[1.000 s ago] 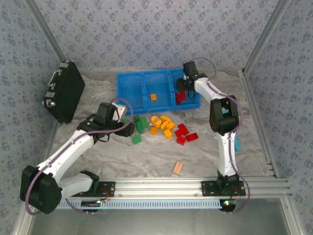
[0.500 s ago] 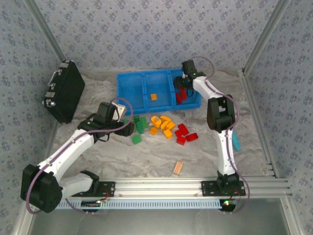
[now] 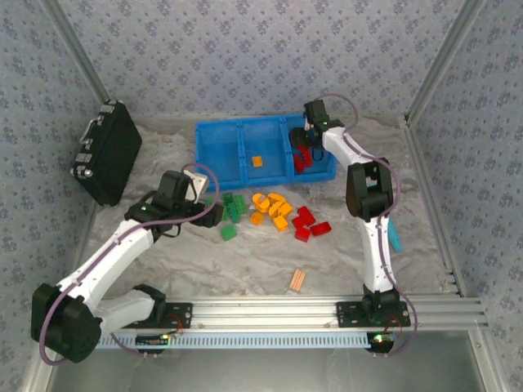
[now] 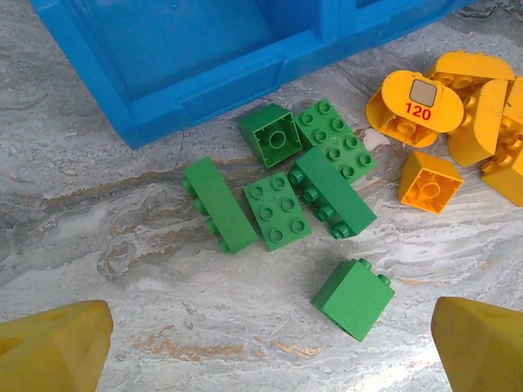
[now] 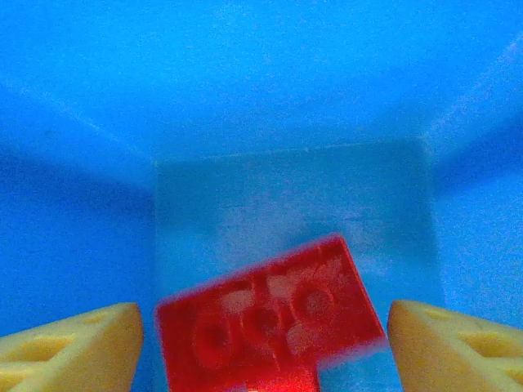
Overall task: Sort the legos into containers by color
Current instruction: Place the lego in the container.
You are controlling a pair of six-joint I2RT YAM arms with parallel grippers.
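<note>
Left jaws: spread wide, empty, above the marbled worktop. One green square plastic brick lies just ahead of them, off-centre. A cluster of further green bricks lies beyond it.

Right jaws: spread, gripping nothing. A blurred red rectangular plastic brick sits between them, clear of both, inside the bright blue plastic bin.

Recommendation: the right jaws should rise straight up, clear of the divider walls, before leaving.

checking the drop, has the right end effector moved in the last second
Yes. The right end effector shifted slightly left over the right compartment of the blue bin, toward its divider.
</note>
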